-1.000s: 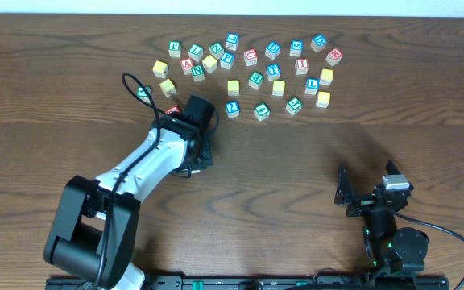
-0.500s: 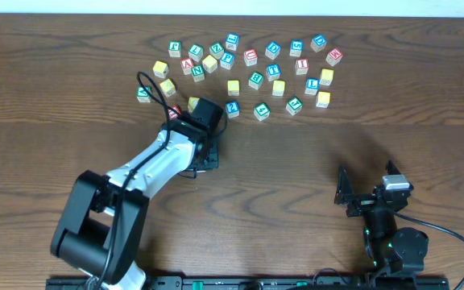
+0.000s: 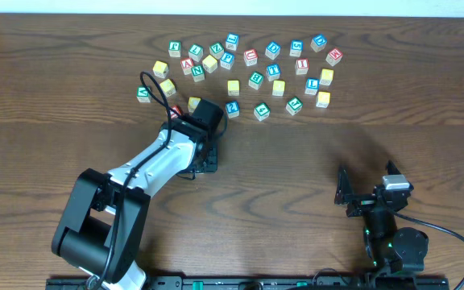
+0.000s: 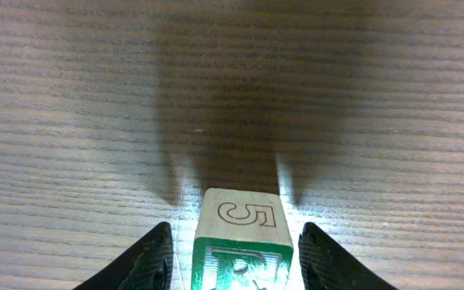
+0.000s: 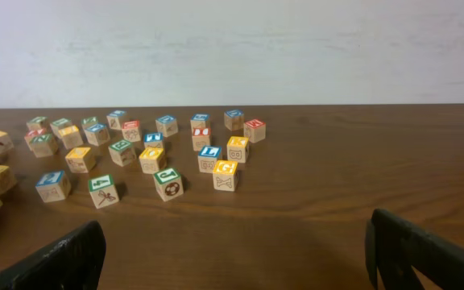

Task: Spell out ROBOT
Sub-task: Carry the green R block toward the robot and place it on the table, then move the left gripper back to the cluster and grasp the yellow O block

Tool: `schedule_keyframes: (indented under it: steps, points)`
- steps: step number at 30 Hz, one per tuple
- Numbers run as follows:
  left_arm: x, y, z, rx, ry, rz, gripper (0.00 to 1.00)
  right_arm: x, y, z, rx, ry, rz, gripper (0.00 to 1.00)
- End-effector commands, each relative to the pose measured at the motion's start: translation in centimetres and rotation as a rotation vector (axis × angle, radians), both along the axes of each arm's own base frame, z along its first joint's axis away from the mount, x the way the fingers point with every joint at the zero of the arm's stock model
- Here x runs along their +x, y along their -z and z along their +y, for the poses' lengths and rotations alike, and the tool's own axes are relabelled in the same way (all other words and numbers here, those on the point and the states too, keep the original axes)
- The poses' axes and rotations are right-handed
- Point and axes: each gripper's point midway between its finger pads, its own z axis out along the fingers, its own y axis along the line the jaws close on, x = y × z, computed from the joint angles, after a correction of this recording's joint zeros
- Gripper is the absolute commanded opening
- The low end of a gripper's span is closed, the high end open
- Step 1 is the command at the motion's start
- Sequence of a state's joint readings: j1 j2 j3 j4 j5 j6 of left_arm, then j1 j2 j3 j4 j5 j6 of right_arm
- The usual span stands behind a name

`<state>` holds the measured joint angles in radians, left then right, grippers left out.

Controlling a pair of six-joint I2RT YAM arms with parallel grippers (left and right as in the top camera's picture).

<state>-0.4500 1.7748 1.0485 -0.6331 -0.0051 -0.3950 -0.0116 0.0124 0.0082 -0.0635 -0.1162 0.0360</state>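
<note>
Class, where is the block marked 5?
Left wrist view, bottom centre: the 5 block sits between the fingers of the left tool, gaps either side.

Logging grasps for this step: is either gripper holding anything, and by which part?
Nothing looks gripped. The left gripper straddles the wooden block marked 5, gaps showing on both sides; the right gripper is open, empty.

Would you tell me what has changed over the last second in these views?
The left gripper shifted slightly right, mostly in the first half second, with the block marked 5 between its fingers. The right gripper, parked open, and the scattered blocks stayed where they were.
</note>
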Motion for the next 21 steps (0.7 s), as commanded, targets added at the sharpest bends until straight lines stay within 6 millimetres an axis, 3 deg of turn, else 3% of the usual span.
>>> schedule_keyframes:
  steps: [1,8,10,15,18,21]
  points:
    - [1.9,-2.4,-0.7,-0.023,0.021,-0.065,0.50,0.0,0.1,0.1,-0.015,-0.004,-0.001,0.99]
    - [5.2,-8.3,-1.2,-0.057,0.044,-0.167,0.55,0.0,0.1,0.1,-0.015,-0.004,-0.001,0.99]
    - [7.0,-11.7,-2.2,-0.076,0.100,-0.230,0.59,0.0,0.1,0.1,-0.015,-0.004,-0.001,0.99]
    - [10.8,-17.0,-3.8,-0.120,0.120,-0.365,0.64,0.0,0.1,0.1,-0.015,-0.004,-0.001,0.99]
    - [13.2,-18.2,-4.9,-0.134,0.123,-0.407,0.64,0.0,0.1,0.1,-0.015,-0.004,-0.002,0.99]
    - [15.7,-17.5,-6.0,-0.136,0.123,-0.412,0.65,0.0,0.1,0.1,-0.015,-0.004,-0.001,0.99]
